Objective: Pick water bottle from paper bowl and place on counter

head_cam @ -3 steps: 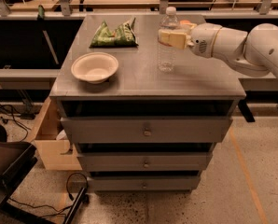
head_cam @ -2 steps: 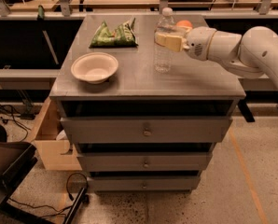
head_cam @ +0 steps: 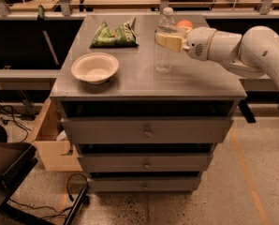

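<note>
Water bottle (head_cam: 163, 55) and gripper (head_cam: 170, 40) have shifted slightly left since 1.0 s ago. Gripper reaches in from the right edge of the grey counter (head_cam: 130, 86), fingers open around the upright bottle's upper part. Paper bowl (head_cam: 95, 68) sits near the left edge. Green snack bag (head_cam: 113, 34) lies back-left. Cardboard box (head_cam: 48, 142) stands on the speckled floor (head_cam: 233, 191).
</note>
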Tool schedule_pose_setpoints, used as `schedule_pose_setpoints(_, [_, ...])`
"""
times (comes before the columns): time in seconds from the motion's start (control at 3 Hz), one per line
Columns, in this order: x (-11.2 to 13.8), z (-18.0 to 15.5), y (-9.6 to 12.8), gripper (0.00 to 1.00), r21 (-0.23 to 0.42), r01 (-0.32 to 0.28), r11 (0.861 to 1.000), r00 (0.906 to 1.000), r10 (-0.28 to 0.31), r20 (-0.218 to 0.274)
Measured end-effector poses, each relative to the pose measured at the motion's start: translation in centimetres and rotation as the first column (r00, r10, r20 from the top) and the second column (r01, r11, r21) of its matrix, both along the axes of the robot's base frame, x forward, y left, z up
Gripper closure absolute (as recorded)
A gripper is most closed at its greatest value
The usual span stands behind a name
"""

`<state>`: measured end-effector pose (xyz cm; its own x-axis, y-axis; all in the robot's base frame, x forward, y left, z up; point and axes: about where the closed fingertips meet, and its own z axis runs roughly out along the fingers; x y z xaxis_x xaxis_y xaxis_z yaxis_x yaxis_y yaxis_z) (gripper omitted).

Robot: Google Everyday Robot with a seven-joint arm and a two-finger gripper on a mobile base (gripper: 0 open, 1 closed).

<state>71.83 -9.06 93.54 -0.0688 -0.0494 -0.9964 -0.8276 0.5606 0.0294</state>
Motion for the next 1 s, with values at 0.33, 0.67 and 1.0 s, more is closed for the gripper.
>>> schedule_pose_setpoints(0.33, [0.00, 0.06, 0.01, 0.35, 0.000, 0.000, 1.000, 1.0000, 0.000, 0.000])
schedule_pose_setpoints(0.67, [0.00, 0.05, 0.31, 0.13, 0.000, -0.005, 1.000, 1.0000, 0.005, 0.000])
schedule_pose_setpoints(1.0, [-0.01, 0.05, 0.59, 0.00, 0.001, -0.009, 1.000, 1.0000, 0.009, -0.001])
